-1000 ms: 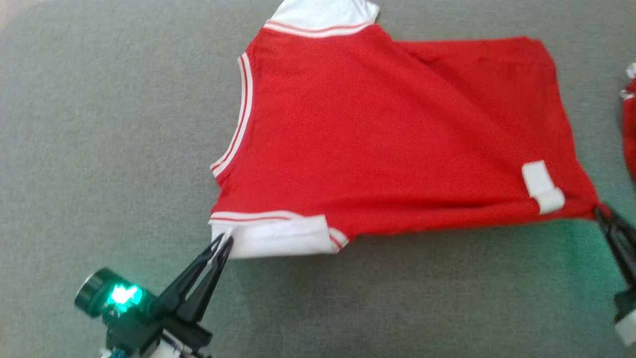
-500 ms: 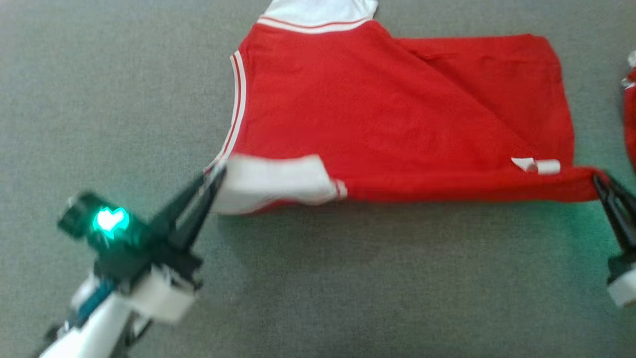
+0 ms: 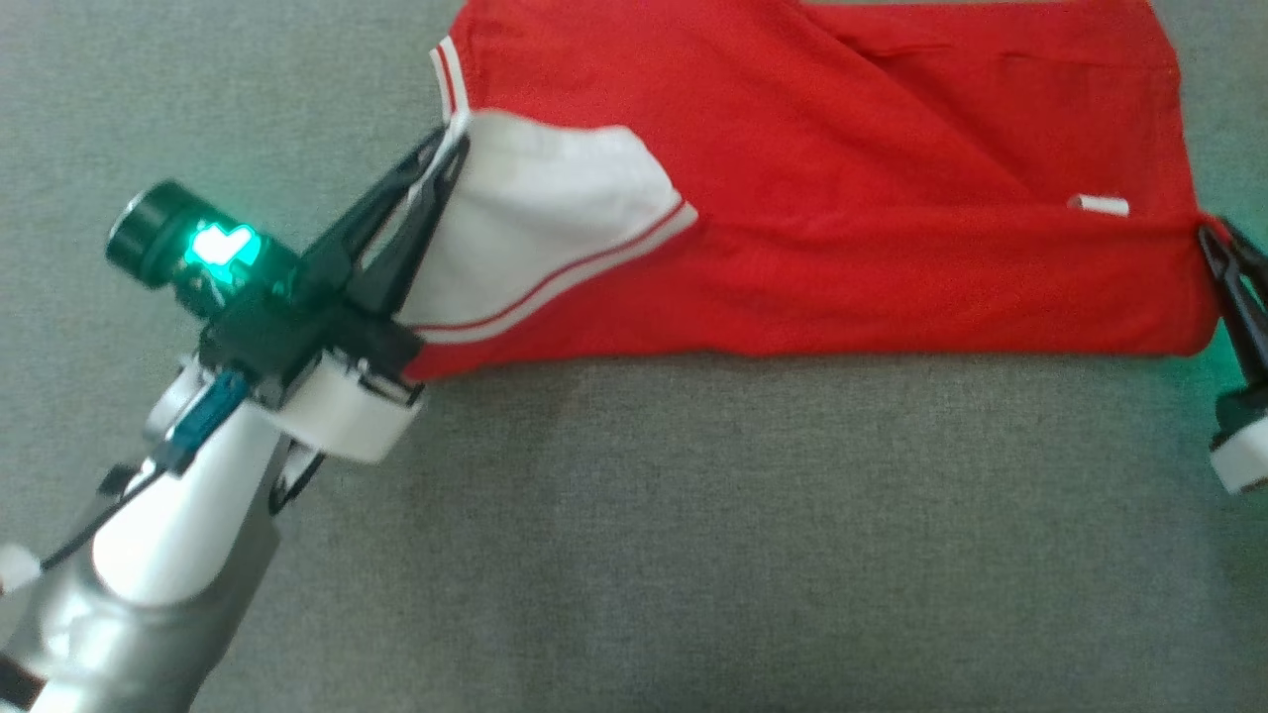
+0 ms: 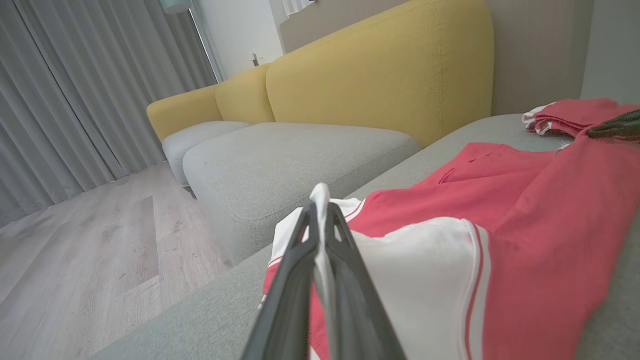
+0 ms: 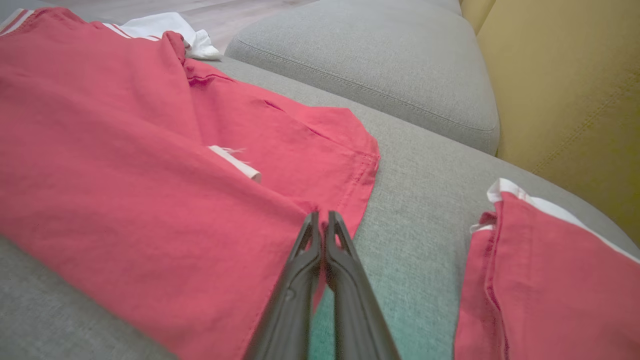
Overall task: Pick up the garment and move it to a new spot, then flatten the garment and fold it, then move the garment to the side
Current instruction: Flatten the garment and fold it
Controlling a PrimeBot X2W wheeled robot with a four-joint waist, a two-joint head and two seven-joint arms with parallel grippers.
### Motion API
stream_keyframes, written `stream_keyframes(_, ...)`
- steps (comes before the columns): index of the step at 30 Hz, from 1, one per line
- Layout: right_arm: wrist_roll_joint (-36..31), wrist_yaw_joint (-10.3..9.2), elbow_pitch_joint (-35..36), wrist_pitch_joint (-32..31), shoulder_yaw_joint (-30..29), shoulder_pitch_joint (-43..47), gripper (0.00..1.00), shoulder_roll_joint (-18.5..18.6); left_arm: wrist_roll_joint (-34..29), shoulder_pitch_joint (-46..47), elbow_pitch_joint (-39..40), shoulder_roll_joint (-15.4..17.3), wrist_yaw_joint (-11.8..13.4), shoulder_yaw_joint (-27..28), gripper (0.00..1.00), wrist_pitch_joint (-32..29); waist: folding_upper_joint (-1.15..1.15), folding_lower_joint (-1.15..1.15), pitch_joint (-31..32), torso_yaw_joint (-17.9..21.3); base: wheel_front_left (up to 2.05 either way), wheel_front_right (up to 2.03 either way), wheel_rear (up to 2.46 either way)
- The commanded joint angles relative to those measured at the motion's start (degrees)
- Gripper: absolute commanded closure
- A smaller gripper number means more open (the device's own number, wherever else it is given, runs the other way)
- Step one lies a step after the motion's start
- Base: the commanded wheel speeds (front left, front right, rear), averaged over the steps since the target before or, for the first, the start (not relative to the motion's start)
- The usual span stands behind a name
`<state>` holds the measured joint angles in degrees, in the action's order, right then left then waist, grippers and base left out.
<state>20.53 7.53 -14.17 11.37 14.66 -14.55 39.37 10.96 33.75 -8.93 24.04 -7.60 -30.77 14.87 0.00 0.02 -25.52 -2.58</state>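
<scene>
Left fingers point(image 3: 401, 243) pressed together, pinching the white sleeve edge of the garment point(image 3: 842, 178); right fingers point(image 3: 1238, 297) also shut, pinching the red hem corner at the far right. Against a second ago, both pairs sit higher in the head view, and the near edge they hold has been lifted and carried over the red body. The sleeve, then flat at the near edge, is now raised and turned over. The white label point(image 3: 1098, 205) went from a broad patch to a thin sliver, more pale left forearm shows, and the whole view has shifted too

Left wrist view: left fingers point(image 4: 290, 290) with white cloth squeezed up between the tips, plus a yellow backrest point(image 4: 380, 65), grey curtain point(image 4: 60, 100) and wood floor point(image 4: 75, 260), all outside the head view. Right wrist view: right fingers point(image 5: 295, 290) closed on the hem corner, with the label point(image 5: 235, 162) just beyond. A second red garment point(image 5: 540, 280) lies folded to their right, apart from the first

The garment point(image 5: 125, 150) lies on the grey sofa seat point(image 3: 693, 545). It is red with white sleeves and red-and-white striped trim, its near part doubled over with a straight fold edge and a diagonal crease across the body
</scene>
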Motion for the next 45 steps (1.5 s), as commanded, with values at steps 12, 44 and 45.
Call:
stream_keyframes(12,-2.8,-0.04,-3.1,3.4,-1.2,-3.5,0.0,-4.0,0.9,-3.2,-1.7,-6.2,1.9,9.8,0.0,0.1,0.0,-0.02,0.7,0.4,0.0,0.0,0.0)
stream_keyframes(44,3.6,-0.04,-11.3,0.6,-0.2,1.5,0.0,-12.8,11.4,-14.4,-24.4,-15.4,0.2,12.2,1.0,-0.6,0.0,-0.02,6.3,-0.3,0.0,0.0,0.0)
stream_keyframes(45,4.4,-0.04,-12.2,0.1,-0.1,1.2,0.0,-12.9,11.3,-14.6,-23.9,-15.2,0.2,12.1,1.0,-0.4,0.0,-0.02,6.5,-0.4,0.0,0.0,0.0)
